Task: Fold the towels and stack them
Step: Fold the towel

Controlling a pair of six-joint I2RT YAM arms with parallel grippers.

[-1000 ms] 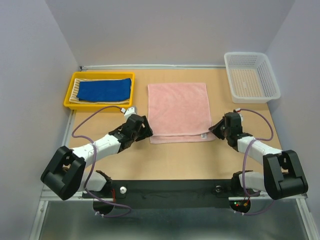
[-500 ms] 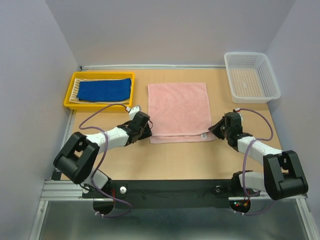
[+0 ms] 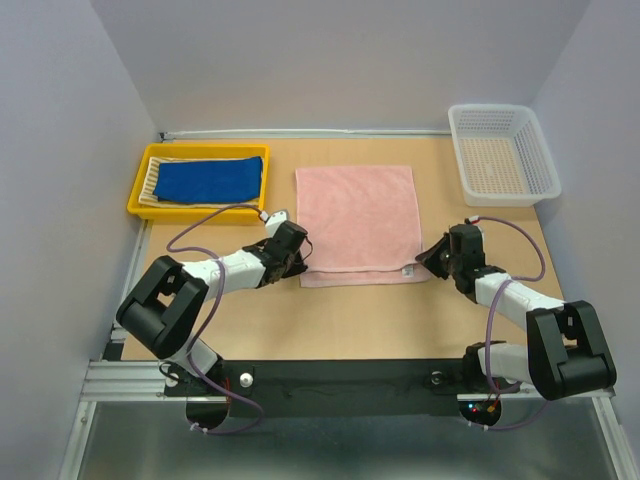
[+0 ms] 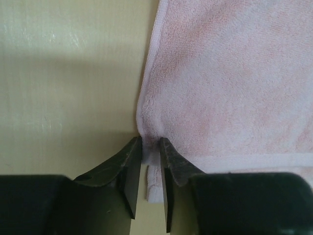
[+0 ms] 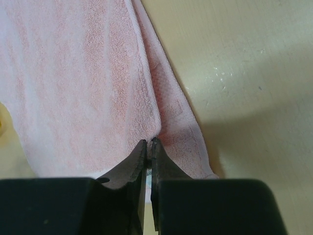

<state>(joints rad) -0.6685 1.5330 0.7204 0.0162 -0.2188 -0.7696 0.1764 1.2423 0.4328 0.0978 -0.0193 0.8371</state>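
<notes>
Now the pink towel [image 3: 358, 222] lies flat at the centre of the desk [image 3: 350, 320], already folded in two, the lower layer showing as a narrow strip at the near edge. The other two are at 10 o'clock: the blue towel [image 3: 210, 180] rests on the striped towel [image 3: 155, 175] inside the yellow tray [image 3: 135, 190]. A white basket [image 3: 503, 155] stands at 2 o'clock.

The step in hand looks like gripping the near corners of the pink towel's upper layer to lift it. The left end effector [image 3: 293, 262] sits at the cloth's 7 o'clock corner. In its wrist view the fingers are pinched on the puckered hem with only a sliver of cloth between them. The right end effector [image 3: 432, 262] is at the 5 o'clock corner, clenched tight on a ridge of pink pile. With both near corners held, the next move probably calls for lifting them together. They should then travel level, so the upper layer's near edge lands square on the lower's. If one arm leads, the fold will likely skew.

Against the picture from a second ago, the left arm has swung inward. Its shoulder is now nearer the desk's middle, and its end effector has advanced from just short of the towel onto the corner. The right arm, the towel, the tray and the basket show no change.
</notes>
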